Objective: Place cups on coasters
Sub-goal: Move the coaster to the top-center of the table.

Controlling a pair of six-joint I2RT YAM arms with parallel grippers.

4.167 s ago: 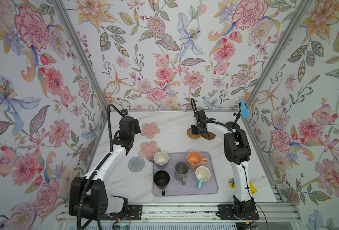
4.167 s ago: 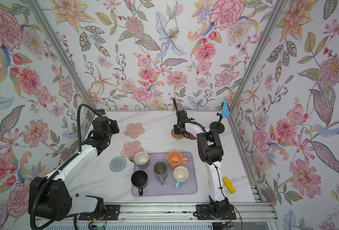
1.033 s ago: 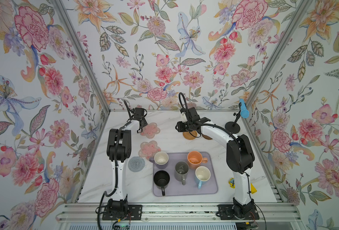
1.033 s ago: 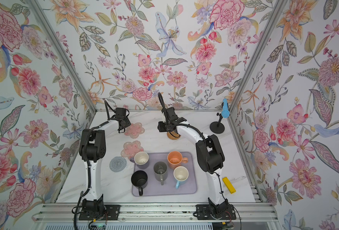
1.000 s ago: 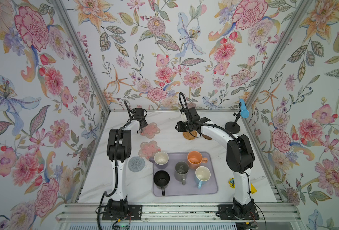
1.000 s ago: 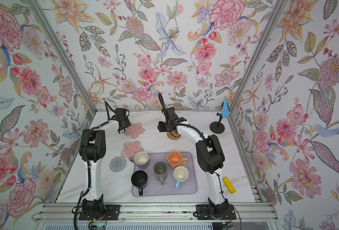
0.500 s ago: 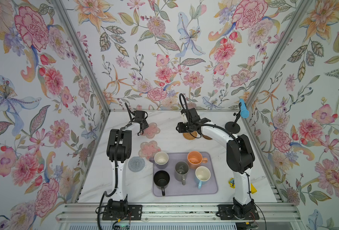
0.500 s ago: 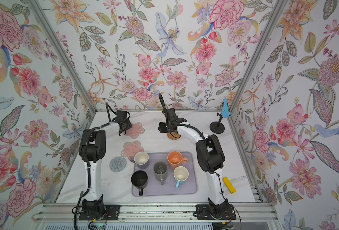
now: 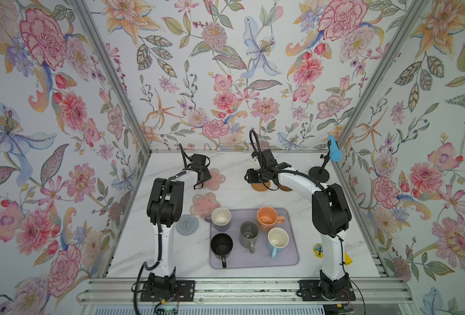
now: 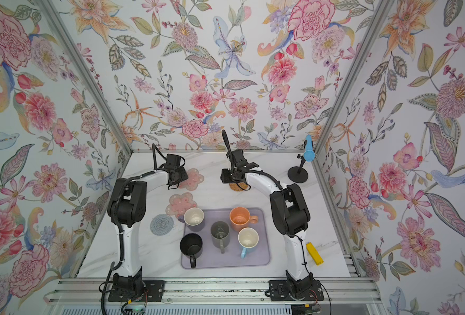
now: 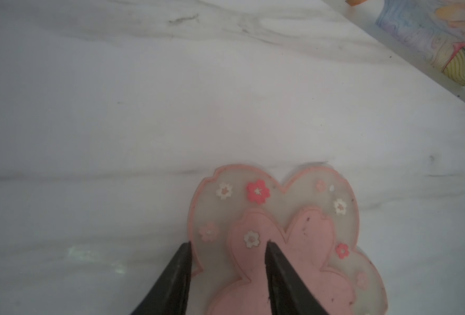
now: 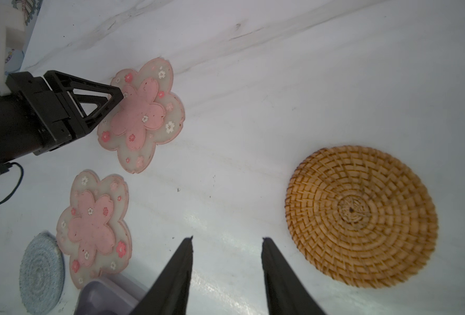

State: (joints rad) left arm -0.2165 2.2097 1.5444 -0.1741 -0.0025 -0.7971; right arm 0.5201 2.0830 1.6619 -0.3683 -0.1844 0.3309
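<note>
Five cups stand on the lavender mat (image 9: 288, 261): lavender (image 9: 220, 218), peach-orange (image 9: 267, 218), grey (image 9: 249, 234), black (image 9: 221, 246) and light blue (image 9: 277, 239). My left gripper (image 11: 228, 244) is open, low over the edge of the far pink flower coaster (image 11: 280, 218) (image 9: 215, 178). A second pink flower coaster (image 9: 205, 203) and the grey-blue knitted one (image 9: 187, 224) lie nearer. My right gripper (image 12: 227, 238) is open over bare marble beside the rattan coaster (image 12: 362, 215) (image 9: 260, 186). The dark brown disc (image 9: 284, 187) is mostly hidden under the right arm.
A black round stand (image 9: 318, 174) with a blue head stands at the back right corner. A yellow block (image 10: 314, 253) lies by the right arm's base. Flowered walls close in the table on three sides.
My left gripper has slid toward the front and right, onto the far flower coaster. The right gripper has barely shifted by the rattan coaster. Both jaws have widened slightly.
</note>
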